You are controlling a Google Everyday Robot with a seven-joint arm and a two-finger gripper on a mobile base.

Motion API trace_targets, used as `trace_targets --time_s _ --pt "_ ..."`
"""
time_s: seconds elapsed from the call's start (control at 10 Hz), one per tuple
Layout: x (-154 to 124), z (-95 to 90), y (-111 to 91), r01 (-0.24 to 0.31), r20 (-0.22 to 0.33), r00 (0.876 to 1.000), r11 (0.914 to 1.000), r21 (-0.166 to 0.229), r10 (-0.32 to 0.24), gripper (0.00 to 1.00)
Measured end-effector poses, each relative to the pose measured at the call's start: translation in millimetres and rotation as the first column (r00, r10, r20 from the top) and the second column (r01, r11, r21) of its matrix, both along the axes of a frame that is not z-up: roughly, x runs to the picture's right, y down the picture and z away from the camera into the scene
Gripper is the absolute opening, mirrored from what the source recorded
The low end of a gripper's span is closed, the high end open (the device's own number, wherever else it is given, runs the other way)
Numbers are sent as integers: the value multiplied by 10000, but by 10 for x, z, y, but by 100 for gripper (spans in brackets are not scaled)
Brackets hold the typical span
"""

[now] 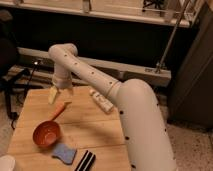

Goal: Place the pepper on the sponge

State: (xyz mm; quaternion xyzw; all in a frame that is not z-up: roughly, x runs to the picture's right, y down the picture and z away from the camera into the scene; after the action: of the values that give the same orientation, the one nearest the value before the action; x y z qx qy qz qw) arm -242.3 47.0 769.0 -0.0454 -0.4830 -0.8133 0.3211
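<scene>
Gripper (60,94) open w/ nothing held, well above pepper (59,111), sponge (64,152) nr table (95,127) front, beside red bowl (46,134)

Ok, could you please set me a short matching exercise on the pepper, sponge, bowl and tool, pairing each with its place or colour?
Things:
1. pepper
2. sponge
3. bowl
4. tool

Descriptions:
A. light blue and flat, beside the striped block
B. open, hovering over the far left part of the table
C. round and red-orange, on the left side
D. slender and orange, lying between tool and bowl

Pairs: 1-D, 2-A, 3-C, 4-B
</scene>
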Motion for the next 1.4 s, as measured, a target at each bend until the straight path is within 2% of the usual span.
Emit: trace_targets --time_s 0.5,0.6,0.7,0.8,0.9,1.0,1.1,1.2,1.3,1.4 --pt "1 6 4 -29 -33 10000 10000 -26 29 80" --pt "-11 9 21 -163 -149 9998 9998 -147 161 80" --pt "-75 14 45 -609 -364 9976 9973 -400 594 80" --pt "-166 18 79 -1146 -662 9917 9909 -705 1100 80" --pt "-260 17 103 -1900 -1157 9772 9762 -1045 1778 80" --pt "-318 29 110 -2736 -1774 9520 9533 -1282 2494 80" --pt "-363 53 112 -3648 -2478 9134 9195 -1463 3229 80" --pt "-393 72 116 -4271 -3030 8784 8916 -1503 3696 80" --pt "-399 116 139 -5164 -4023 8088 8453 -1370 4289 80" --pt "-372 150 164 -5610 -4620 7614 8194 -1179 4548 80"
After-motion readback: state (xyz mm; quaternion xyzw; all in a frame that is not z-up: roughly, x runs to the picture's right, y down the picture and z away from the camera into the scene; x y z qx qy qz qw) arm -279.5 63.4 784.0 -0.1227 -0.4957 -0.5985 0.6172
